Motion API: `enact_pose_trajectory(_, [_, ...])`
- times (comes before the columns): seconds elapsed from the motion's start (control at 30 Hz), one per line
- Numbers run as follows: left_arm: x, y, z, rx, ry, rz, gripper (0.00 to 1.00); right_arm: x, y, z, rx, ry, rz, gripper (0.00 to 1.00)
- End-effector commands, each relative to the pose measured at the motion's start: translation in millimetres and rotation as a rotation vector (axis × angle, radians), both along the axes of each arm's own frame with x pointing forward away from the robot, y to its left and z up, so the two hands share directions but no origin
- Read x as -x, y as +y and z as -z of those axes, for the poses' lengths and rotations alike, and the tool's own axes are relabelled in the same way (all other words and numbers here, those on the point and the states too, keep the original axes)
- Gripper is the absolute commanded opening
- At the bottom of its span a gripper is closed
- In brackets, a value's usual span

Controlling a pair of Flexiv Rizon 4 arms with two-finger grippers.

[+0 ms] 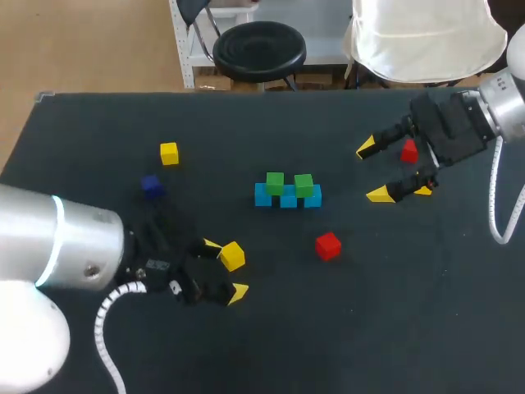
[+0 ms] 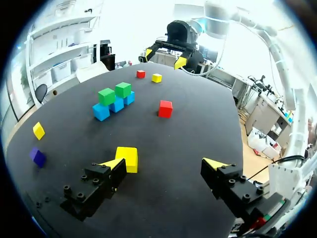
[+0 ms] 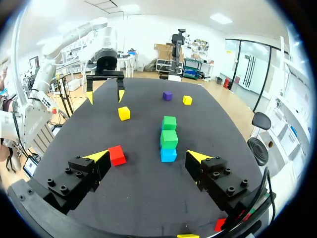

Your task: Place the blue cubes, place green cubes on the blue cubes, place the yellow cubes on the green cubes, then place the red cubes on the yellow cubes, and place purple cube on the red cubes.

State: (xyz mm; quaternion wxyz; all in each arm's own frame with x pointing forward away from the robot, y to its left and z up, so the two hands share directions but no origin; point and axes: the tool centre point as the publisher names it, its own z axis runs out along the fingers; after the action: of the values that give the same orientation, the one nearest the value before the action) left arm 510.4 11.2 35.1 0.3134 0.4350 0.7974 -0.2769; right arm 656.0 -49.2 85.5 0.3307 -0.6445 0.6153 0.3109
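Overhead, my left claw (image 1: 225, 269) stood open. The nearest yellow cube (image 1: 232, 255) lay between its fingers, close to one tip and clear of the other. Three blue cubes (image 1: 288, 199) sat in a row, with two green cubes (image 1: 275, 181) on top of them. My right claw (image 1: 373, 171) hung open too, pointing toward that row. A second red cube (image 1: 408, 151) and a third yellow cube (image 1: 423, 190) showed back by its fingers, nearer the wrist than the tips. The lone red cube (image 1: 327, 245) lay near the row, apart from both claws. The purple cube (image 1: 151, 185) and a second yellow cube (image 1: 169, 153) lay near each other.

From my left wrist, the nearest yellow cube (image 2: 127, 158) sat just inside one fingertip; I could not tell whether it touched. The other finger was well apart from it.

From my right wrist, the lone red cube (image 3: 117, 154) showed ahead, beside one fingertip, while the blue cubes (image 3: 168, 154) and green cubes (image 3: 169, 139) ran away ahead between the spread fingers.
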Motion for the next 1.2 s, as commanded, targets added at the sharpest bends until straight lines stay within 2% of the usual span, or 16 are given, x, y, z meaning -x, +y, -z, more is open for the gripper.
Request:
enact_pose_trajectory(0.03, [2.3,-5,5.6,0.024,-0.022,-0.011,1.00,-0.3,0,1,-0.002,-0.001,-0.001,1.00])
enact_pose_trajectory(0.43, [-17.4,-16,4.8,0.003,-0.027,-0.008,1.00,-0.3,0,1,-0.002,-0.001,-0.001,1.00])
enact_pose_trajectory(0.83, [-17.3,-15,16.2,-0.008,-0.007,-0.028,1.00,-0.3,0,1,-0.002,-0.001,-0.001,1.00])
enact_pose_trajectory(1.2, [-15.6,-10,16.4,0.000,-0.002,-0.048,1.00,-0.3,0,1,-0.002,-0.001,-0.001,1.00])
